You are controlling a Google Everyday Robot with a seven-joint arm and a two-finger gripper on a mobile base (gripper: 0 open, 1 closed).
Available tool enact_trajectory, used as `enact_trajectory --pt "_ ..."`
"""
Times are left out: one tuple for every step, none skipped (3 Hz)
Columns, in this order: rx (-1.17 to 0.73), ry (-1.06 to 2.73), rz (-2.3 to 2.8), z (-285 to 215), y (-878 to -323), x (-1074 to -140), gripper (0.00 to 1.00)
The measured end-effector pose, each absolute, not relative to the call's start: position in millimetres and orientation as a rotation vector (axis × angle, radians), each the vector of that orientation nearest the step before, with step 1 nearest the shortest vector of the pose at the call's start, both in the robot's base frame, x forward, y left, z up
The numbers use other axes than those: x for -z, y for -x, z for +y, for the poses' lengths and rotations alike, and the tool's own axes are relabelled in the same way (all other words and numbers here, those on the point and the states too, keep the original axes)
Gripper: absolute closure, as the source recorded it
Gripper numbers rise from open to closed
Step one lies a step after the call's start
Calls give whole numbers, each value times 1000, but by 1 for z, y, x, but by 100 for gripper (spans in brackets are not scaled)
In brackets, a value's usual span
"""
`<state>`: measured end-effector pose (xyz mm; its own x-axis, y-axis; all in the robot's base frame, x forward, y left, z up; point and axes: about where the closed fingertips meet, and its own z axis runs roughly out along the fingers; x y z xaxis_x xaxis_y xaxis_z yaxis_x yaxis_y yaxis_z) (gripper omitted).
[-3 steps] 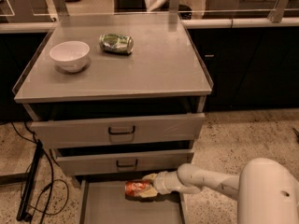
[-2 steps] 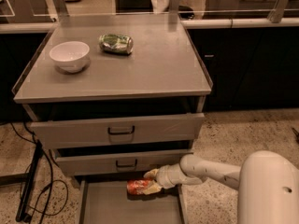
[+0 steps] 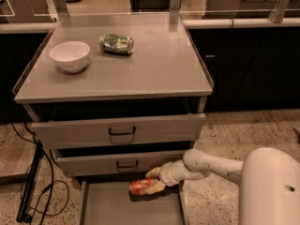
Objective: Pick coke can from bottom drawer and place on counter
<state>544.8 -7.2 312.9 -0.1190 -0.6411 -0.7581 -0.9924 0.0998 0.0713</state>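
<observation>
The coke can (image 3: 139,187), red-orange, is held on its side just above the floor of the open bottom drawer (image 3: 108,209), at the back, close under the middle drawer's front. My gripper (image 3: 153,180) reaches into the drawer from the right, with its pale fingers (image 3: 153,172) closed around the can's right end. The white arm (image 3: 211,165) runs off to the lower right. The counter (image 3: 154,64) is the grey cabinet top above.
A white bowl (image 3: 70,56) and a green can (image 3: 116,44) lying on its side sit on the counter's back left. Two upper drawers with black handles (image 3: 122,131) stand slightly open. Black cables (image 3: 33,182) trail on the floor at left.
The arm has shifted a little up and toward the cabinet; the gripper stays on the can, which has risen with it.
</observation>
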Motion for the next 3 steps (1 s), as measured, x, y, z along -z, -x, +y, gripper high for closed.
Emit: enact_trajectory --pt "-813 1596 1824 -7 -545 -313 100" --pt "-809 1613 1823 9 -536 -308 100" --pt "-761 1591 1785 19 -507 -308 100"
